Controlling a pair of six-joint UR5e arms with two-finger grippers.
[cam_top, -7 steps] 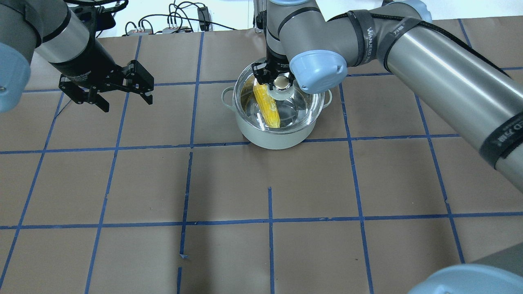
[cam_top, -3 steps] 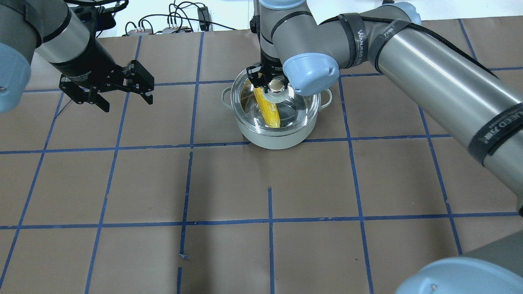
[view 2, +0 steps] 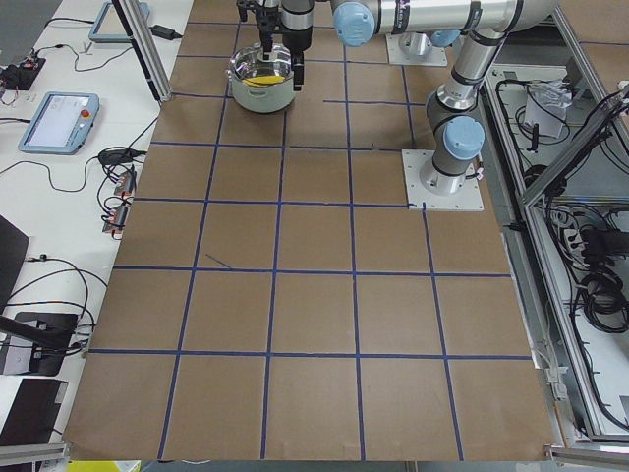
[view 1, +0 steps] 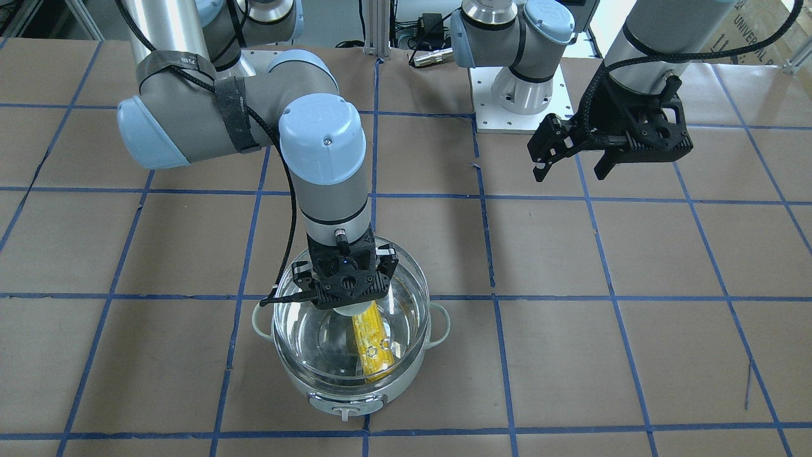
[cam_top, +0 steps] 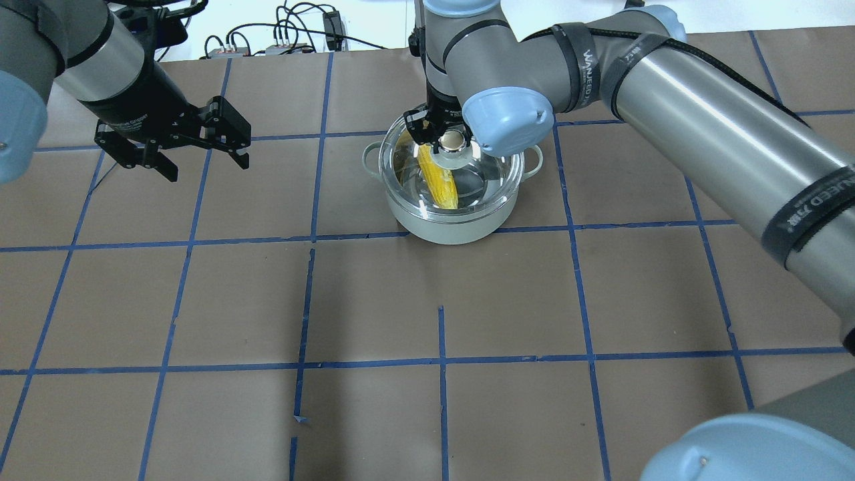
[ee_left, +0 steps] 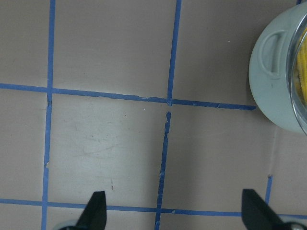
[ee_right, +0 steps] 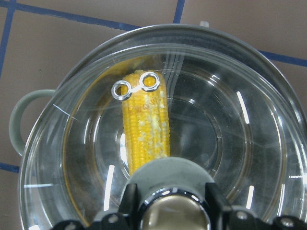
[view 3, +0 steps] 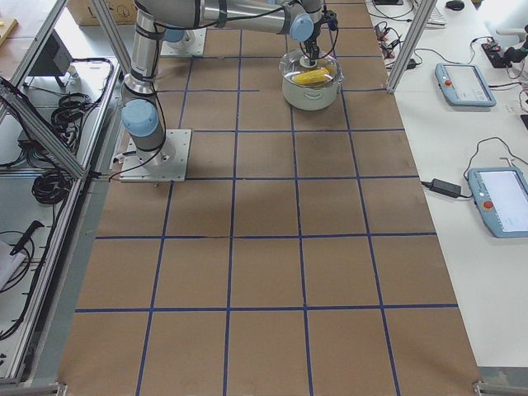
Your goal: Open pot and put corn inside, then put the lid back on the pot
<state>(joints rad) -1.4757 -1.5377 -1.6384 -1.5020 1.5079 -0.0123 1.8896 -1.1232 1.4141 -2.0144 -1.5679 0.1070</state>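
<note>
The mint-green pot stands at the table's far middle, its control knob facing away from the robot. The yellow corn lies inside it, seen through the glass. The clear lid sits level over the pot's rim, roughly centred. I cannot tell whether it rests on the rim or hangs just above. My right gripper is shut on the lid's central knob, straight above the pot. My left gripper is open and empty, above the table to the pot's left.
Brown paper with a blue tape grid covers the table. Cables and small boxes lie past the far edge. The left wrist view shows the pot's side handle at its upper right.
My right gripper has carried the lid a little to the left and down, so that it now lines up with the pot's rim. The left arm has barely moved.
</note>
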